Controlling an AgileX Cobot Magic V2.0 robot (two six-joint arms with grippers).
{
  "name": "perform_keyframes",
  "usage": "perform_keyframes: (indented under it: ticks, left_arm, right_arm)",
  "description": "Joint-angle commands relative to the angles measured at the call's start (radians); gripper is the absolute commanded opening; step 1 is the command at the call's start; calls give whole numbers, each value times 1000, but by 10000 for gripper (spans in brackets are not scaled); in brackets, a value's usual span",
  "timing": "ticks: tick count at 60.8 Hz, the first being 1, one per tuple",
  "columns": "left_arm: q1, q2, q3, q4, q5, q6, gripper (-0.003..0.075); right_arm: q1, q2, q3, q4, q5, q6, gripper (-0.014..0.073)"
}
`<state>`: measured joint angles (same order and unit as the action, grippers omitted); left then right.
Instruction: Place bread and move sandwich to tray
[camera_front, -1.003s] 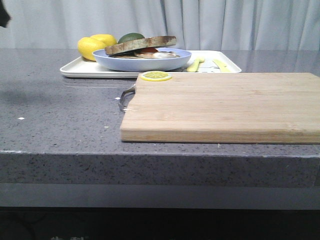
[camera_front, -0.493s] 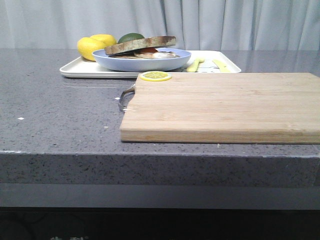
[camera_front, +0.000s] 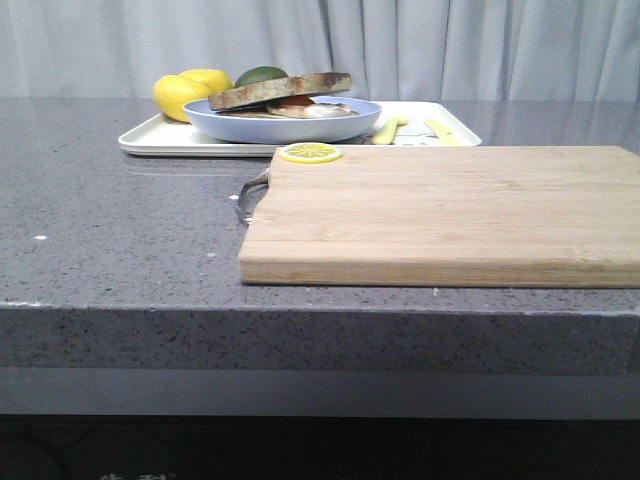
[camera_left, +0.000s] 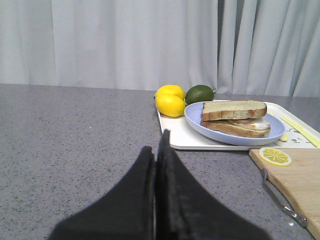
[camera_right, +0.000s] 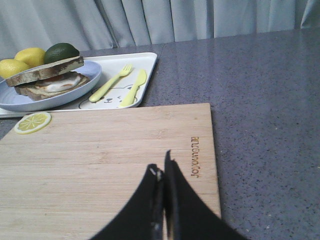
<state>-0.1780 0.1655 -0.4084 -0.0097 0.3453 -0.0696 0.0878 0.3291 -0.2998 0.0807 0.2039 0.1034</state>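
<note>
The sandwich (camera_left: 235, 118) sits closed on the blue plate (camera_left: 197, 121), and the plate rests on the tray (camera_left: 176, 139), toward its end nearest the lemons (camera_left: 170, 100) and the avocado (camera_left: 199, 93). The top bread (camera_left: 233, 109) lies tilted over the egg (camera_left: 250, 124) and lower slice, so the task looks essentially finished. Both grippers hang clear of the tray: the left gripper (camera_left: 158, 155) is over bare counter beside the tray, its fingers pressed together on nothing, and the right gripper (camera_right: 163, 172) is above the board (camera_right: 100, 165), likewise closed and empty. Were the load to be shifted again, the bread would likely be light, soft and easily dented, and the loose top slice could slide off the slick egg. The plate's rim nearest the board seems the safest hold: rigid, but smooth, so a firm, level pinch would be needed. A lemon slice (camera_right: 32, 122) lies on the board's corner nearest the tray, and a fork (camera_right: 111, 82) and knife (camera_right: 133, 87) lie on the tray beside the plate.
</note>
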Motion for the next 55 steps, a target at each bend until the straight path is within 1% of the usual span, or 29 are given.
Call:
perform_keyframes:
  ticks: [1, 26, 31, 46, 49, 55]
  left_arm:
    - [2, 10, -25, 1, -94, -11, -20]
    - [2, 10, -25, 1, -94, -11, -20]
    - [4, -8, 0, 1, -118, -11, -20]
    - [148, -161, 203, -28, -160, -11, -20]
    - [168, -196, 246, -32, -172, -11, -20]
    - [176, -190, 314, -35, -233, -11, -20]
  right_arm:
    - [0, 7, -29, 1, -83, 1, -61]
    - [0, 7, -29, 1, -83, 1, -61]
    - [0, 7, -29, 1, -83, 1, -61]
    - [0, 7, -29, 1, -83, 1, -61]
    - [0, 7, -29, 1, -83, 1, -61]
    - [0, 7, -29, 1, -82, 1, -61]
